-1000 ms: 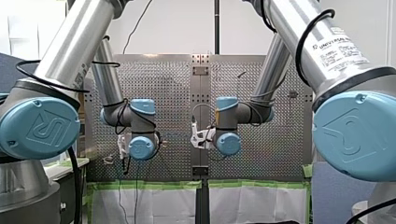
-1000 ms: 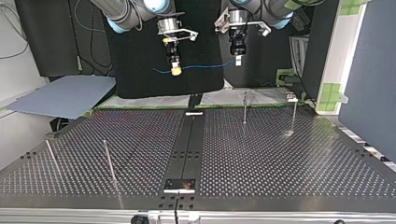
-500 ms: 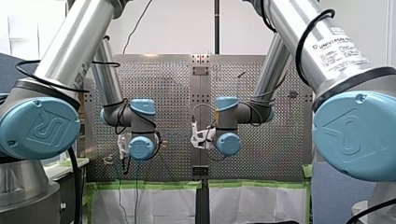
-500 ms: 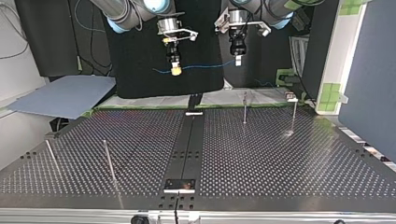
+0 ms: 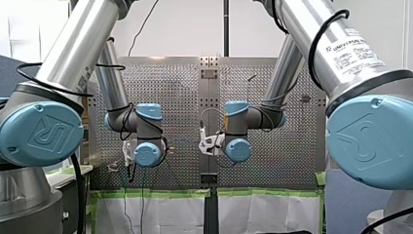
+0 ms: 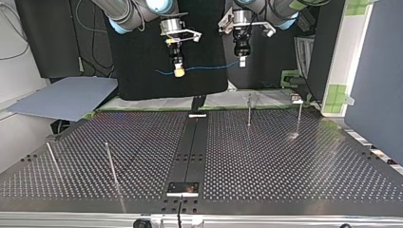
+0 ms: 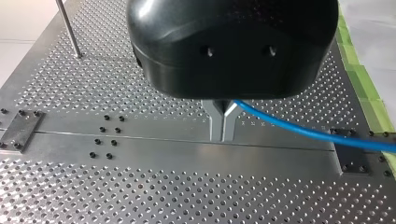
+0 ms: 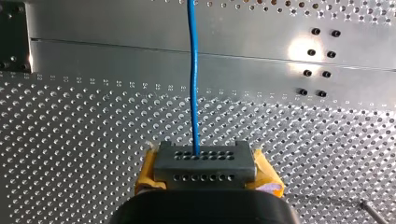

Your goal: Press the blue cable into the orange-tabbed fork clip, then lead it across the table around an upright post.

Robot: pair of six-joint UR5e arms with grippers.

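above the perforated table (image 6: 285, 156), in the top view, holding the blue cable (image 6: 209, 68) up in the air between both claws, well apart from the upright posts (image 6: 249, 109). pinching it with my right gripper (image 6: 178, 71) between the yellow pads (image 8: 148, 170), with a short tail past them. gripping it again with my left gripper (image 7: 223, 133), with metal fingers (image 7: 215, 121) pressed together on it near their base, seen over the plain centre strip (image 7: 140, 144) in the left wrist view.
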